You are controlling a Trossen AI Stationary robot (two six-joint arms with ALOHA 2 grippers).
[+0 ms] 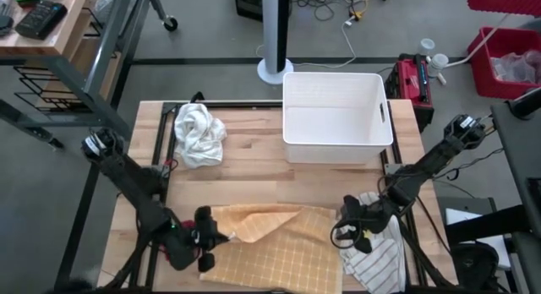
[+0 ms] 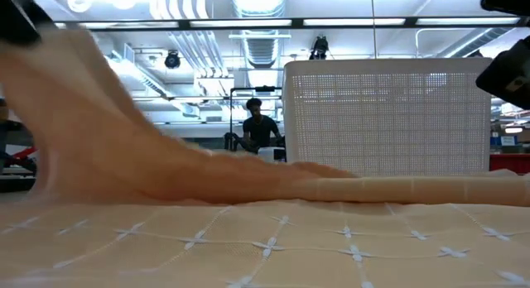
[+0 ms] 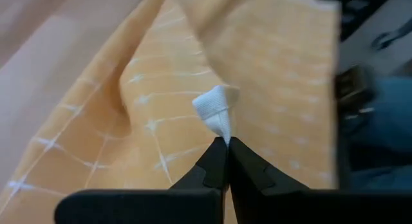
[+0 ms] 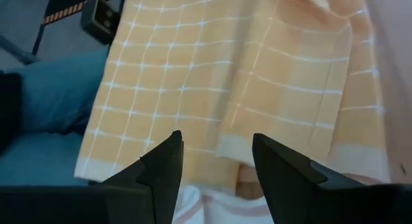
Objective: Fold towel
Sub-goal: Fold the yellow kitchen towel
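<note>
Your left gripper [image 3: 224, 141] is clamped tight on a corner of the towel [image 1: 279, 243]: in the left wrist view the two fingers [image 3: 209, 169] meet with a small white tab of cloth pinched at their tips. In the high view that gripper [image 1: 221, 237] sits at the towel's left edge, with the cloth lifted there and a flap turned over toward the middle, leaving a diagonal fold line across the upper half. The towel is orange with a pale grid, spread over the front centre of the table [image 1: 254, 171], and it reaches the front edge. Your right gripper [image 4: 215, 153] has its fingers spread apart and holds nothing; it hangs just over the towel's right edge, with the hem showing between the tips. In the high view it [image 1: 347, 229] is at the towel's right side, over the seam where the towel meets a striped cloth [image 1: 376, 258] lying just right of it. A white bin [image 1: 336, 117] stands behind the towel, well apart from it, at the table's back right. A crumpled white cloth [image 1: 198, 133] lies left of the bin, behind the towel's left end. The low view shows the towel [image 2: 265, 238] filling the foreground with a raised fold, the bin [image 2: 385, 118] behind it, and a person [image 2: 258, 127] far back in the room.
</note>
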